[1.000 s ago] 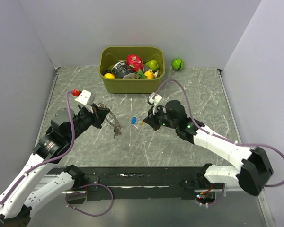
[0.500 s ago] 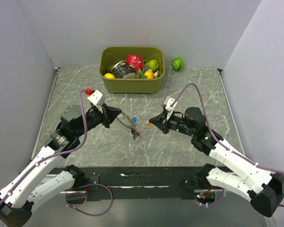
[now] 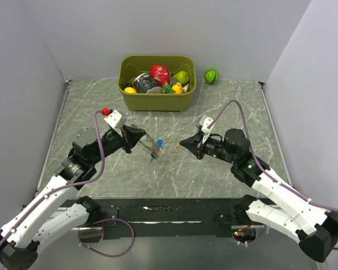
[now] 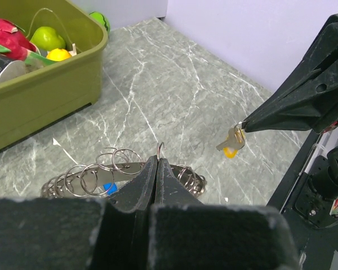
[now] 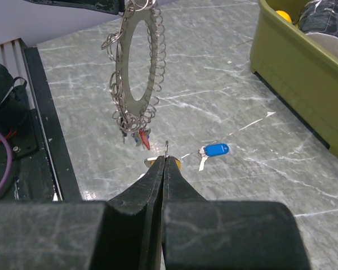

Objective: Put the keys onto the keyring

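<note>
My left gripper [image 3: 139, 138] is shut on a small wire loop of the keyring [image 3: 150, 148], a flat dark-grey ring [image 4: 129, 167] hung with several small wire rings. The ring hangs above the table, upright in the right wrist view [image 5: 121, 67], with a red key [image 5: 144, 139] dangling at its bottom. My right gripper [image 3: 181, 145] is shut on the small ring of a yellow-headed key [image 4: 231, 142], a short way right of the keyring. A blue-headed key [image 5: 214, 150] lies flat on the marble table between the two grippers [image 3: 159, 144].
An olive-green bin [image 3: 156, 101] holding toy fruits and a can stands at the back centre. A green ball-like toy [image 3: 212, 76] lies to its right by the back wall. The black front rail [image 3: 169, 214] runs along the near edge.
The left arm has swung right and carried the keyring towards the middle. The right arm has lifted the yellow key higher, now facing the ring.
</note>
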Motion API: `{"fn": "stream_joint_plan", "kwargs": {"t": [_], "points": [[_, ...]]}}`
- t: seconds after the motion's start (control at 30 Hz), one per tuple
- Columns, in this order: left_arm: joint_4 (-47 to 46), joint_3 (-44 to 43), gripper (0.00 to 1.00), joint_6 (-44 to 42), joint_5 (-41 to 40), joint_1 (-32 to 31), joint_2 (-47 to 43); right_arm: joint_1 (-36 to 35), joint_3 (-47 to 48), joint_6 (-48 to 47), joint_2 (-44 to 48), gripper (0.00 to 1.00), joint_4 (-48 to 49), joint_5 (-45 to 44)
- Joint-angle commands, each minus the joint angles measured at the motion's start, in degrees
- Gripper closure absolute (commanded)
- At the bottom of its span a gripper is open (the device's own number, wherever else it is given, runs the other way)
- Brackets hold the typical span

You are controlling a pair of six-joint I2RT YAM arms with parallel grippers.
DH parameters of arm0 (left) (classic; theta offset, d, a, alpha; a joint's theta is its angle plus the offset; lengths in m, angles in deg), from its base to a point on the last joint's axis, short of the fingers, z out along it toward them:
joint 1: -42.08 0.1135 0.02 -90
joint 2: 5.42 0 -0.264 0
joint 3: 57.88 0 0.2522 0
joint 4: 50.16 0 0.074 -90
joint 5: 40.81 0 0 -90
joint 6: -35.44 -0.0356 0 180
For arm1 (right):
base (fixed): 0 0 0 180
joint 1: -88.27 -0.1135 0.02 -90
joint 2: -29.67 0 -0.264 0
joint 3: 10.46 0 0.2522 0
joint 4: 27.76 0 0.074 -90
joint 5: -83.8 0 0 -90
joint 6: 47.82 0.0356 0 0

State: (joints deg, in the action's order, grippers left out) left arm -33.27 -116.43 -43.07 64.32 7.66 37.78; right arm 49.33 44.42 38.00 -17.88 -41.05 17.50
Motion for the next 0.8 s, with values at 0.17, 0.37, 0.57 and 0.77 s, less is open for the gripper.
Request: {"fn": "stream_joint_plan", "kwargs": {"t": [0.17,0.37,0.57,0.77], "points": [[-6.57,0.85,0.99,-0.94,0.33,0.14,-1.45,1.06,2.38,-0.65,0.62,1.00,2.17,2.22],[-7.62,1.82,0.99,-1.03,0.24,0.14,-1.36,1.76,2.82,-0.47,0.18,1.00,2.52,3.36],[-8.76,2.08,0.99,-1.20,1.47,0.14,-0.75,2.11,2.65,-0.74,0.00,1.00,2.34,3.28],[-7.97,1.73,0.99,-1.47,2.44,0.14,0.31,2.55,2.73,-0.65,-0.79,1.00,2.87,4.51]]}}
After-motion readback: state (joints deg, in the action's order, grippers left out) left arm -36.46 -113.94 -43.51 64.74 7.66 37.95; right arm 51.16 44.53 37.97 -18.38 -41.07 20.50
